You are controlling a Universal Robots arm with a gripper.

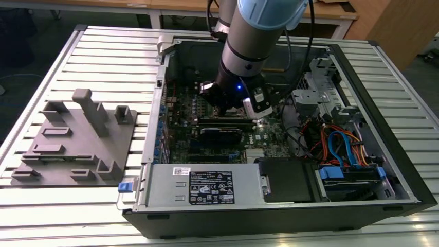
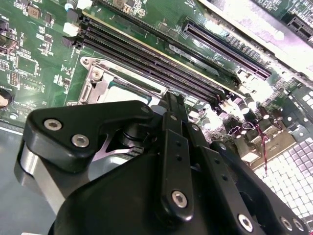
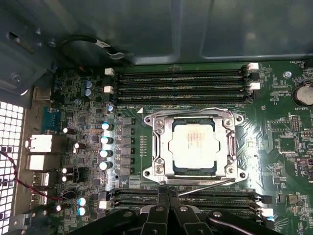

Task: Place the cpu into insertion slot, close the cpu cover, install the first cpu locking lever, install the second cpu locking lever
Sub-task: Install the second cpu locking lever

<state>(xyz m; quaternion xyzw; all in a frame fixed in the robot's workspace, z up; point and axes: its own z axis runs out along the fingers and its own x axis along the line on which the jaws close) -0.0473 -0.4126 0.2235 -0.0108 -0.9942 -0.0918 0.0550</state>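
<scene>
Dull silver metal cpu (image 3: 193, 149), shiny metal cpu cover (image 3: 161, 147), matt black plastic tool (image 2: 171, 105)

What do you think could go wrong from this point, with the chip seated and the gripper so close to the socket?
1. The gripper sits right at the socket's edge by a thin locking lever; a slip could bend it or scrape the green board.
2. The cpu lies in the insertion slot under the cpu cover; if the cover is not flat, clamping could stress the chip.
3. Long black memory slots flank the socket, so a sideways move may strike them.
</scene>
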